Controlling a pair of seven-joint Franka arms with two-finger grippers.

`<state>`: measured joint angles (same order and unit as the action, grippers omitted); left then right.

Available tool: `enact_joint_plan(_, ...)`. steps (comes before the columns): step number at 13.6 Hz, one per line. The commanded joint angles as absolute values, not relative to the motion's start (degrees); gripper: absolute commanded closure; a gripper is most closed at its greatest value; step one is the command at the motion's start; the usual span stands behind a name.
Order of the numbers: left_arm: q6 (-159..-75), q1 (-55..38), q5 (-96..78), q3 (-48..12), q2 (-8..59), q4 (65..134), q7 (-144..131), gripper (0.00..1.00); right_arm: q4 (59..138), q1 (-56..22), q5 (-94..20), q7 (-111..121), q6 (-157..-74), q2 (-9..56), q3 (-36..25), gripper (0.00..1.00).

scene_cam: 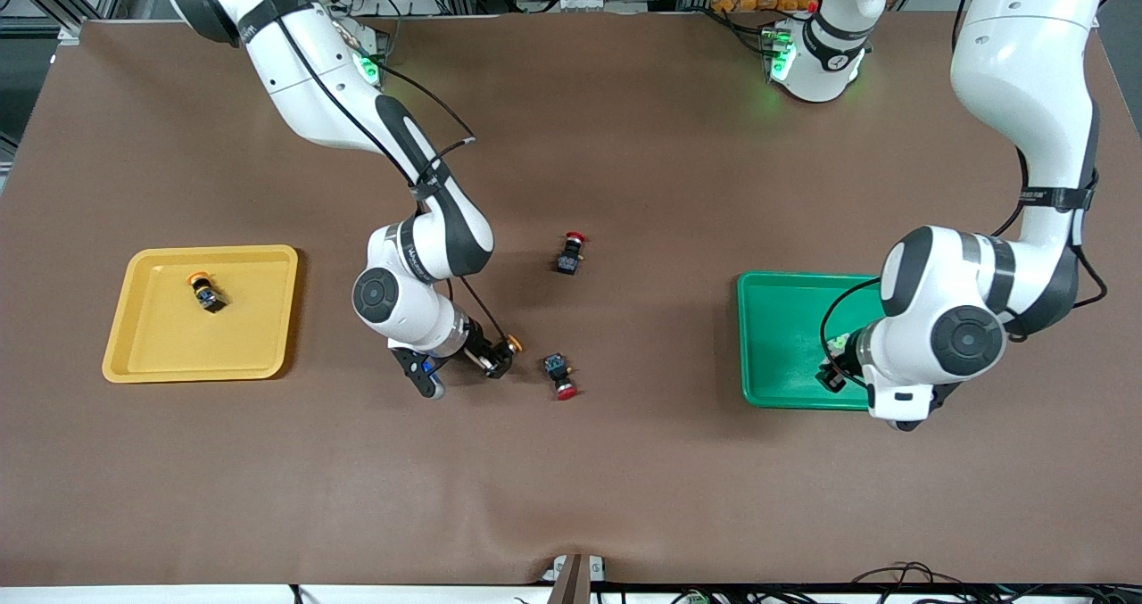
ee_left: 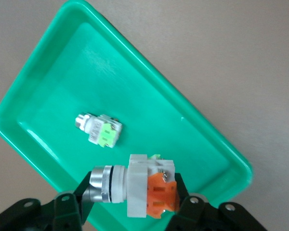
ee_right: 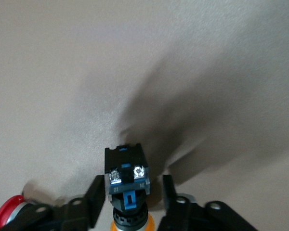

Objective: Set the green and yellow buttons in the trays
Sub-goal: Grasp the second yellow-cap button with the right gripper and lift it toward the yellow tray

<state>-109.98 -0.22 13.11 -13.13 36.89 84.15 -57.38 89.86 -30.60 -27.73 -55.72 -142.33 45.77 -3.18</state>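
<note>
My left gripper (ee_left: 132, 186) is shut on a white-bodied button with an orange face (ee_left: 144, 185) and holds it over the green tray (ee_left: 135, 91). A white-bodied button with a green face (ee_left: 100, 130) lies in that tray. In the front view the left gripper (scene_cam: 834, 370) is mostly hidden under its arm, over the green tray (scene_cam: 776, 336). My right gripper (scene_cam: 497, 360) is open, low at the table's middle, its jaws either side of a dark-bodied yellow-capped button (ee_right: 127, 175) (scene_cam: 511, 345). The yellow tray (scene_cam: 178, 345) holds another yellow-capped button (scene_cam: 205, 292).
Two dark-bodied red-capped switches lie on the brown mat: one (scene_cam: 571, 252) in the middle, one (scene_cam: 562, 376) beside the right gripper, toward the left arm's end. Its red cap (ee_right: 7, 214) shows in the right wrist view.
</note>
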Motion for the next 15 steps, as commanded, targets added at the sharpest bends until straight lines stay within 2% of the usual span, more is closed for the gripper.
enact_joint_plan(1,-113.97,0.35,16.43,-13.45,36.03,87.97,-57.04,0.90,89.65,-30.59,-27.60,-56.43,-142.48,45.88,-3.08,1.00)
enact_joint_plan(3,-117.32,0.53,16.35,-13.45,37.26,88.77,-57.22,0.90,88.95,-29.54,-27.51,-56.16,-137.50,44.74,-3.08,1.00)
enact_joint_plan(6,-121.19,0.53,15.47,-13.53,39.19,88.95,-58.36,0.90,85.44,-24.45,-26.98,-47.16,-121.08,43.42,-3.60,1.00)
enact_joint_plan(9,-124.71,0.00,12.05,-13.54,40.16,88.95,-58.54,0.90,85.78,-16.90,-26.81,-28.10,-108.14,42.28,-4.65,1.00)
enact_joint_plan(13,-128.84,-0.17,10.63,-13.80,41.57,89.12,-58.45,0.87,85.52,-14.94,-26.89,-5.60,-97.41,42.36,-14.30,1.00)
enact_joint_plan(15,-130.07,-0.18,10.46,-13.89,41.83,89.21,-58.45,0.82,85.17,-14.42,-26.90,0.86,-93.10,42.36,-18.00,1.00)
